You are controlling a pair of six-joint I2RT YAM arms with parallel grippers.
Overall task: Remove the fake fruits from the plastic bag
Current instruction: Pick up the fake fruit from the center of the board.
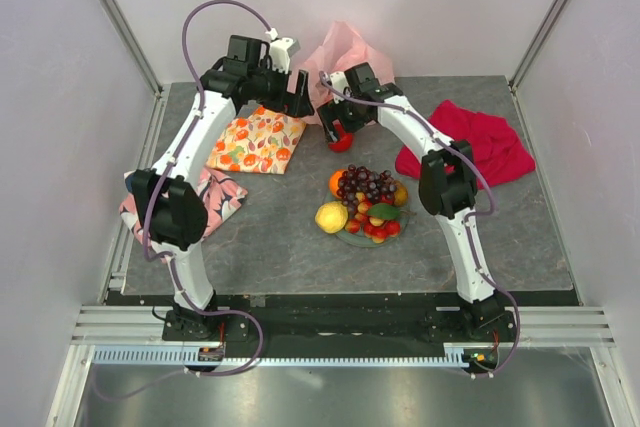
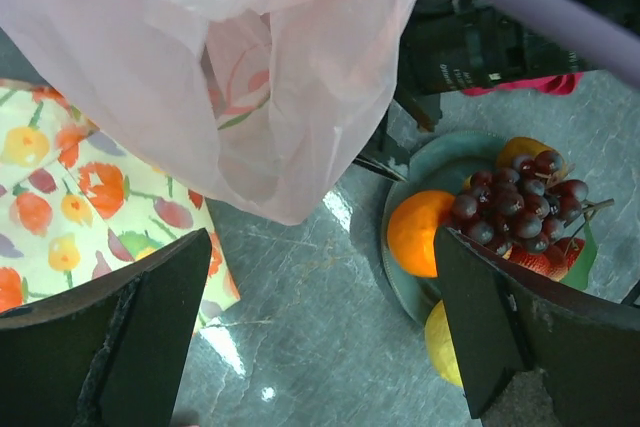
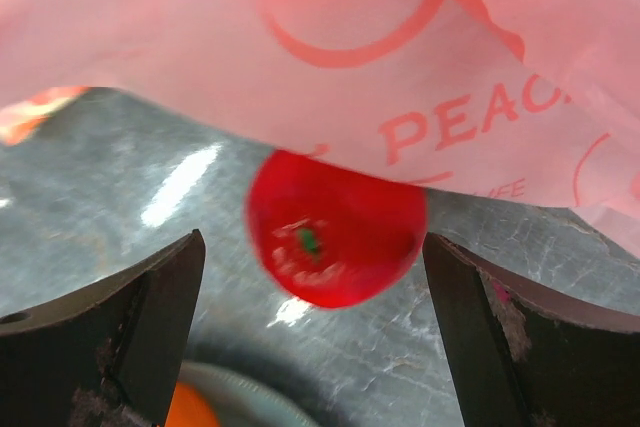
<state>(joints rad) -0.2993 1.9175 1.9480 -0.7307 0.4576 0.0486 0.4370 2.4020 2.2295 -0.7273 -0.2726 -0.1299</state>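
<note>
While both arms lean in toward the upper middle of the top view, the thin, crinkly pale-pink plastic bag (image 1: 345,52) stands bunched at the far side of the grey marbled table (image 1: 290,257). From where I stand I can't see into it.

The left gripper (image 1: 298,104) hangs just left of the bag, jaws spread wide with nothing between them. In its wrist view the black fingers (image 2: 110,337) sit in the bottom corners, with the bag's hanging fold filling the top of the frame. The right gripper (image 1: 333,115) is likewise released, jaws wide apart, just below the bag.

A glossy red plastic apple (image 3: 335,227) fills the middle of the right wrist view. It lies between the two fingers in the picture but touches neither, right under the bag's printed lower edge and outside it. It looks a little blurred, so I can't tell whether it rests on the table.

Lower down, in the centre of the top view, a round grey-green plate (image 2: 445,157) holds more fruit:
- a plastic orange (image 2: 418,232)
- a dark purple grape bunch (image 2: 520,202)
- a yellow lemon (image 1: 331,217) at the plate's lower left rim
- small red pieces (image 1: 376,230) along its lower edge, beside a green leaf (image 1: 384,211)

An orange-and-white fruit-printed cloth (image 1: 258,142) lies flat to the left of the bag. A crumpled red cloth (image 1: 470,142) lies at the right. A pink-and-navy patterned cloth (image 1: 215,197) sits at the left edge, partly under the left arm.
</note>
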